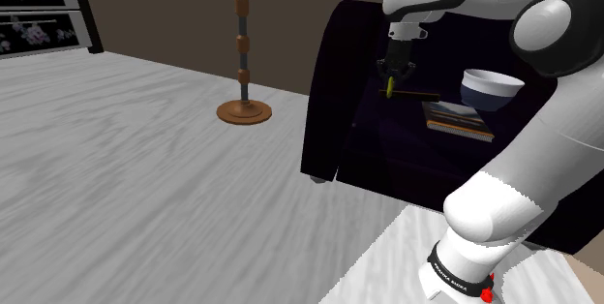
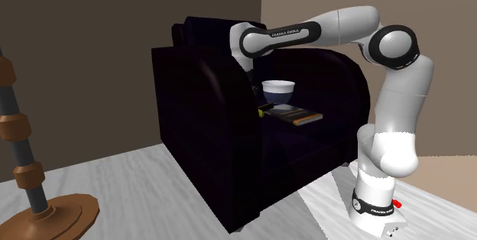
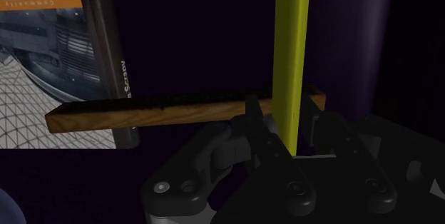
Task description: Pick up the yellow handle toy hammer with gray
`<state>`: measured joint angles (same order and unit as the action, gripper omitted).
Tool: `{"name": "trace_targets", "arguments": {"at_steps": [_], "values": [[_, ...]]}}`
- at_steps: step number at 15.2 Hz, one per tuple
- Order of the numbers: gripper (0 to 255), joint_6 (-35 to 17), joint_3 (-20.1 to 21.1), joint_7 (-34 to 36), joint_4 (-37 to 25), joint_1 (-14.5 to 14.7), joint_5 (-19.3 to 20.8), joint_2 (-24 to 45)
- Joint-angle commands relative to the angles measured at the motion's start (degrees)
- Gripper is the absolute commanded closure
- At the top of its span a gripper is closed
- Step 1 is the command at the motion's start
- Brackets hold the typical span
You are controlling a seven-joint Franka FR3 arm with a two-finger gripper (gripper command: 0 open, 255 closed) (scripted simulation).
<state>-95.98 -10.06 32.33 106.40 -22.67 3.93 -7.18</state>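
I have the end effector [image 3: 284, 115] clamped on the yellow handle of the toy hammer [image 3: 292, 44], above the seat of the dark armchair [image 1: 334, 108]. A wooden stick [image 3: 157, 112] lies just past the fingers (touching them or not, I cannot tell), near a book [image 3: 57, 65] and a bowl [image 1: 489, 94].

Dark armchair [image 1: 334, 89] on pale floor [image 1: 116, 176], brown wall [image 1: 155, 12] behind
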Motion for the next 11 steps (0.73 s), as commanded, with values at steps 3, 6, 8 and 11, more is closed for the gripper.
{"name": "trace_targets", "arguments": {"at_steps": [3, 6, 8, 11], "values": [[255, 0.0, 0.0, 0.0, 0.0, 0.0, 0.0, 0.0], [255, 1.6, 0.0, -0.2, -1.7, 0.0, 0.0, 0.1], [255, 3.2, 0.0, -0.3, -3.5, 0.0, -0.1, 0.3], [255, 5.6, 0.0, -0.4, -6.2, 0.0, -0.1, 0.7]]}}
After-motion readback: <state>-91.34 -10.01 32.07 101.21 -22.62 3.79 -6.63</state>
